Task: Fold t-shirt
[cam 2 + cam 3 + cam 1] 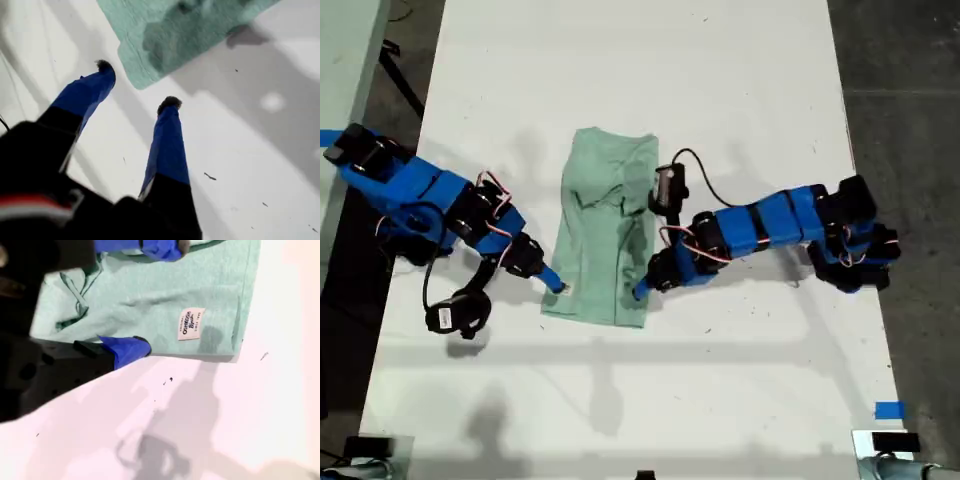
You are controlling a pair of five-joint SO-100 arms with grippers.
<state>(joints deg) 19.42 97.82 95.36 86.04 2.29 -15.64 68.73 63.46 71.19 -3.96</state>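
The pale mint-green t-shirt (605,230) lies on the white table (720,80), folded into a narrow lengthwise strip, with a white label (191,323) near its hem edge. My second gripper (555,283) comes in from the exterior view's left. It is open (160,297), with one finger over the cloth and the other at the shirt's edge beside the label. My first gripper (642,290) comes in from the exterior view's right. It stands open (137,84) just short of a shirt corner (145,70), with nothing between its fingers.
The table's long edges run down both sides of the exterior view, with dark floor (900,90) beyond. A strip of blue tape (888,410) sits near the lower right corner of the exterior view. A black cable (705,175) loops over the first arm.
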